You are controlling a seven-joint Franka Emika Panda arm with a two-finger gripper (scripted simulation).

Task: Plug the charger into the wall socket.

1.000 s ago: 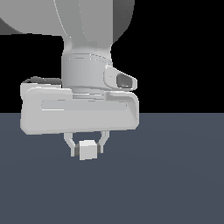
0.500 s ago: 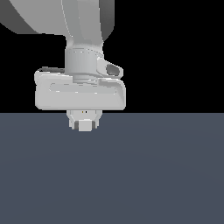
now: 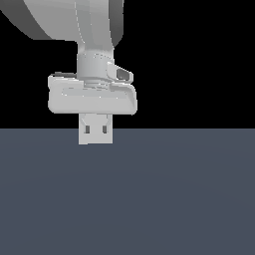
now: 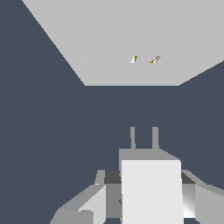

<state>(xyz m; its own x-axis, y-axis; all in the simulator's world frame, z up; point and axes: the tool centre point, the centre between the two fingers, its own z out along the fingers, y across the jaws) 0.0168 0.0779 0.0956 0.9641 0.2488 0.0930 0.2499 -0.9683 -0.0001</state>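
Observation:
In the wrist view the charger [image 4: 151, 188], a small white block, is held between my fingers [image 4: 94, 201], and its two prongs [image 4: 143, 138] point at the wall socket [image 4: 127, 39]. The socket is a flat white plate with two small yellowish holes [image 4: 144, 59], and a stretch of dark floor separates it from the prongs. My gripper [image 4: 148, 199] is shut on the charger. In the exterior view my gripper [image 3: 95, 129] hangs under the grey hand in front of a white square, the wall socket [image 3: 95, 140]. There the charger blends into the white and cannot be told apart.
A flat dark blue-grey floor [image 3: 149, 199] fills the lower half of the exterior view, with black background above it. The bulky grey hand [image 3: 92, 97] and arm hide what lies directly behind them.
The arm has moved away from the exterior camera with the charger still held, so the hand looks smaller and higher. A white square now shows behind the fingers.

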